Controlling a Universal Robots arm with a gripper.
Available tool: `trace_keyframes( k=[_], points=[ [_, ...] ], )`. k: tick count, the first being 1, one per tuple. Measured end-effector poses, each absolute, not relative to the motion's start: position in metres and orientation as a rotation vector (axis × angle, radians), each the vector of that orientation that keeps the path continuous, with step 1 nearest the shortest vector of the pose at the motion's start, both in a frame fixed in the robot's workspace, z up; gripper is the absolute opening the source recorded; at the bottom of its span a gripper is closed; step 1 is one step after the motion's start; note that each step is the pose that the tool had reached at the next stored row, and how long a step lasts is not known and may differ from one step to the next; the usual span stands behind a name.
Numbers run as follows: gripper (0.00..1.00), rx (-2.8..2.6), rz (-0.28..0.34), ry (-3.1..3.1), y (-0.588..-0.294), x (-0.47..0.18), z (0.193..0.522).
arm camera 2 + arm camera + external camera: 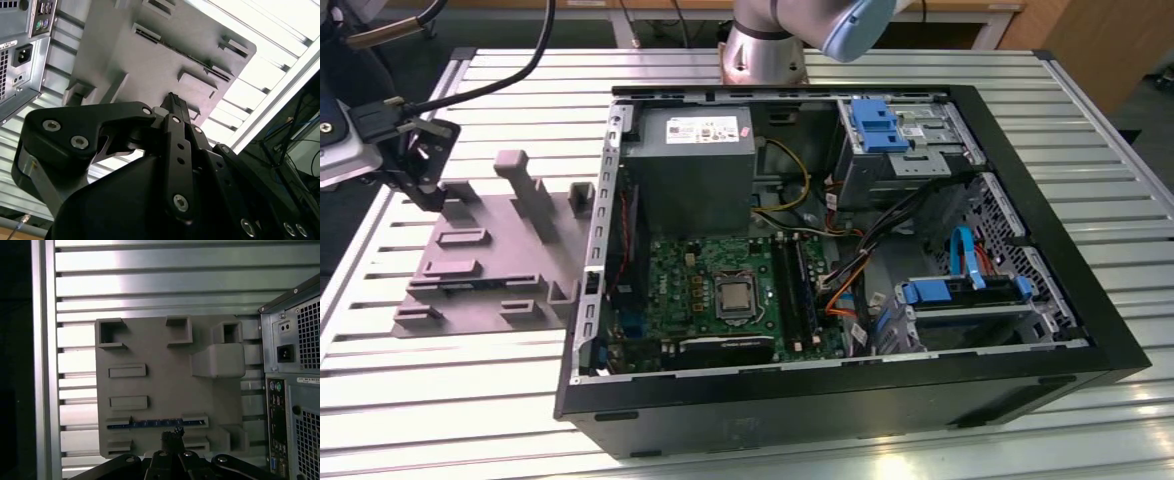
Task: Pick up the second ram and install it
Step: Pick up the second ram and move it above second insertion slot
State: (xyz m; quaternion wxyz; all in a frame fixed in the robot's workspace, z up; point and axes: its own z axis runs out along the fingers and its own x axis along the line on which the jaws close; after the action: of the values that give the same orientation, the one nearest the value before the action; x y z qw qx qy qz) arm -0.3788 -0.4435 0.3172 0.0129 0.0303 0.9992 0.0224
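Black gripper [174, 99] linkage crowded the second wrist view, its tips drawn together. As far as that close angle allowed, it looked clenched on nothing.

Just beyond the tips, apart from them, the second ram [155, 423] stood on its long edge in a narrow slot of the grey moulded holder [150, 350]. It showed in the first wrist view as a thin bluish strip running between two raised blocks. Held upright that way, its top edge was left exposed, which I judged was meant to let it be pinched across its thin faces from above. The gripper hung over that side of the holder, pointing down almost in line with the strip, so the pick-up had not yet been made.

Off to the gripper's side, well apart, the open computer case [1107, 335] lay flat on the slatted aluminium table [150, 275]. Its long black memory slots [794, 288] faced upward, ready to take a stick pressed in from overhead.
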Motion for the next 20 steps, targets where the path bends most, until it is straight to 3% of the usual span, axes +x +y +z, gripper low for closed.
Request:
trace_keyframes(
  k=[20],
  points=[
    [0.11,-0.216,0.074,3.112,-0.4435,-0.3789,0.3168]
  ],
)
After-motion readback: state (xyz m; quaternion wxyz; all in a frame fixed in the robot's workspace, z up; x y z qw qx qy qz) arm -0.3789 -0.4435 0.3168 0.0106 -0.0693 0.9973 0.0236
